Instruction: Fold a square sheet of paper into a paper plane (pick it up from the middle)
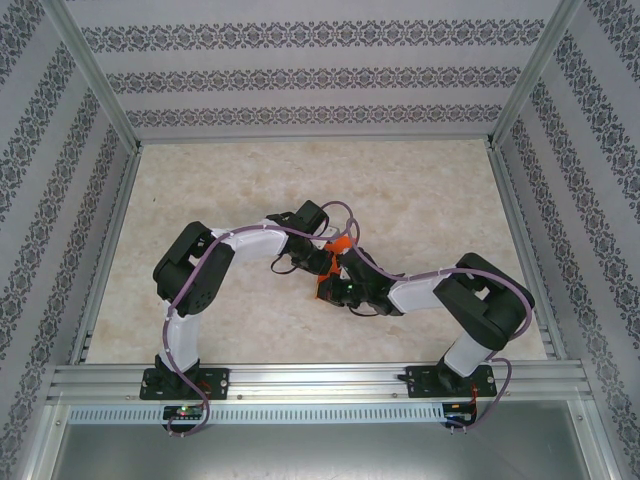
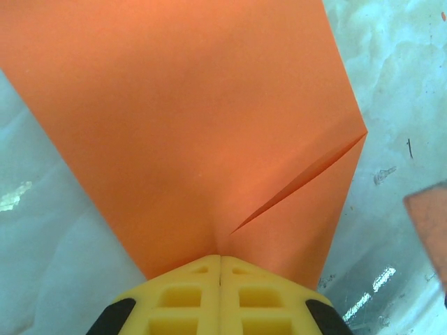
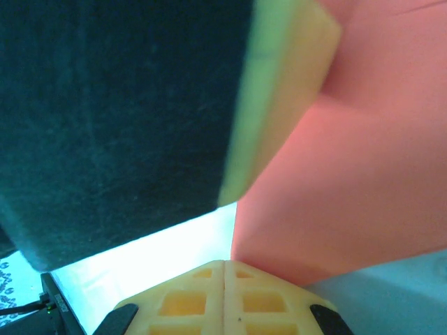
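Note:
The orange sheet of paper (image 1: 340, 246) is on the middle of the table between my two grippers, which meet tip to tip there. In the left wrist view the sheet (image 2: 188, 118) fans out from the seam of my left gripper (image 2: 221, 257), whose yellow jaws are shut on its narrow end. A folded flap edge (image 2: 300, 183) slants across the paper. My right gripper (image 3: 225, 262) is also shut, pinching a corner of the sheet (image 3: 349, 188). The left gripper's dark body (image 3: 119, 118) and yellow finger (image 3: 279, 91) loom just beyond it.
The pale marbled tabletop (image 1: 420, 200) lies below, fenced by aluminium rails (image 1: 310, 378) and patterned walls. A dull orange patch (image 2: 429, 223) shows at the right edge of the left wrist view. Both arms (image 1: 200, 270) bend inward from the near rail.

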Motion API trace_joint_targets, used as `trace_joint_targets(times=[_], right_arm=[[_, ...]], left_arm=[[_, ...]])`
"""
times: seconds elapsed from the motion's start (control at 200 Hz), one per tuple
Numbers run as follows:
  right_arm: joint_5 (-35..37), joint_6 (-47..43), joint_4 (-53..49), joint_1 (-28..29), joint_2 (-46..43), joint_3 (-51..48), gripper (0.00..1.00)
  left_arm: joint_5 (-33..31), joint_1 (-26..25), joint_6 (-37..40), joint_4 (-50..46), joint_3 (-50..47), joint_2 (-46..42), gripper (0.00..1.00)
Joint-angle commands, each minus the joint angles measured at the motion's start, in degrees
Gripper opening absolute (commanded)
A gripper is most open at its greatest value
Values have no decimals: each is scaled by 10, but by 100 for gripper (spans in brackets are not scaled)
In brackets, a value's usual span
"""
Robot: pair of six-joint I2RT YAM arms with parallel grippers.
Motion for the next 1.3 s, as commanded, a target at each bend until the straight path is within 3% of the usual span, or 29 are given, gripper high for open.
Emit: trace_joint_targets(times=[0.0, 0.145, 0.36, 0.525, 0.594, 0.844, 1.019, 1.164, 1.299], right_arm=[[11, 0, -23, 12, 27, 13, 1], [29, -1, -72, 14, 50, 20, 0], [50, -20, -168, 15, 14, 49, 0], [95, -22, -327, 12, 9, 115, 0], [102, -9, -351, 12, 21, 126, 0], [47, 16, -237, 1, 35, 88, 0], [18, 18, -114, -13, -50, 49, 1], [30, 21, -112, -54, -105, 13, 0], [6, 23, -92, -83, -92, 7, 0]], left_arm=[[-18, -2, 3, -21, 9, 18, 0], [-18, -2, 4, -22, 8, 18, 0], [-20, -1, 7, -25, 5, 18, 0], [-20, -1, 7, -26, 5, 16, 0], [-20, -1, 6, -26, 7, 16, 0], [-20, -1, 4, -25, 5, 16, 0], [-21, -1, 6, -28, 7, 16, 0], [-20, 0, 5, -26, 7, 16, 0], [-18, -1, 5, -26, 6, 16, 0]])
